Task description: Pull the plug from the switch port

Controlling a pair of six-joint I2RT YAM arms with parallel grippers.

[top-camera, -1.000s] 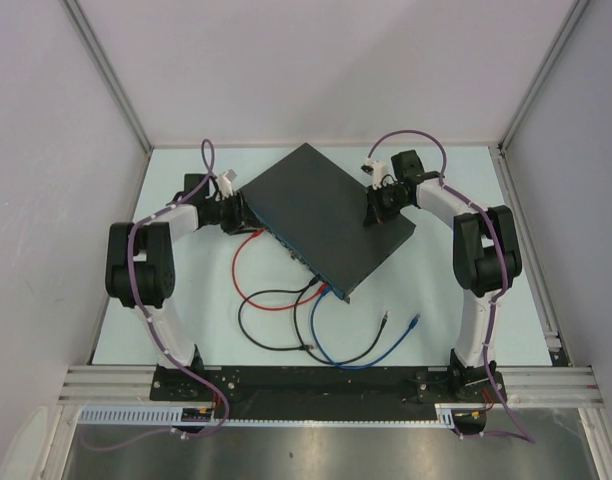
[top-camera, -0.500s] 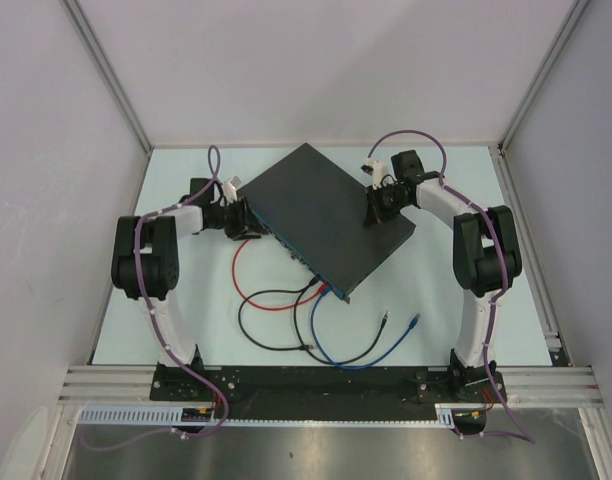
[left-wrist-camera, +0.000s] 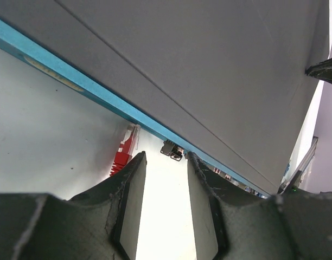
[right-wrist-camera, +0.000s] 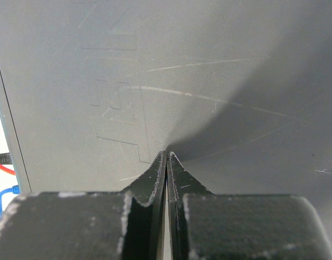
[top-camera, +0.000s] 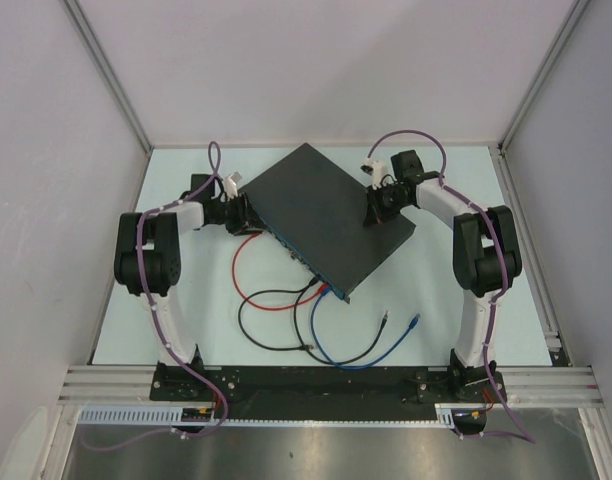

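The switch (top-camera: 321, 215) is a flat dark grey box lying askew mid-table, its blue-teal socket edge (top-camera: 296, 250) facing front-left. Red (top-camera: 241, 275), black (top-camera: 256, 325) and blue (top-camera: 331, 355) cables run to that edge. My left gripper (top-camera: 243, 213) is open at the edge's far-left end. In the left wrist view its fingers (left-wrist-camera: 128, 200) stand apart below the blue edge (left-wrist-camera: 101, 97); a red plug (left-wrist-camera: 124, 151) lies at the edge just left of the left fingertip, and a dark plug (left-wrist-camera: 171, 150) lies ahead of the gap. My right gripper (top-camera: 371, 212) is shut, its tips (right-wrist-camera: 167, 157) resting on the switch's top (right-wrist-camera: 209, 65).
Loose cable ends, two black (top-camera: 386, 320) and one blue (top-camera: 416, 321), lie on the table in front of the switch. Cable loops spread between the switch and the arm bases. White walls with metal rails (top-camera: 116, 90) enclose the table on three sides.
My left arm has swung a little to the right, bringing its gripper a little lower by the switch's blue edge. The right arm and the switch have not moved.
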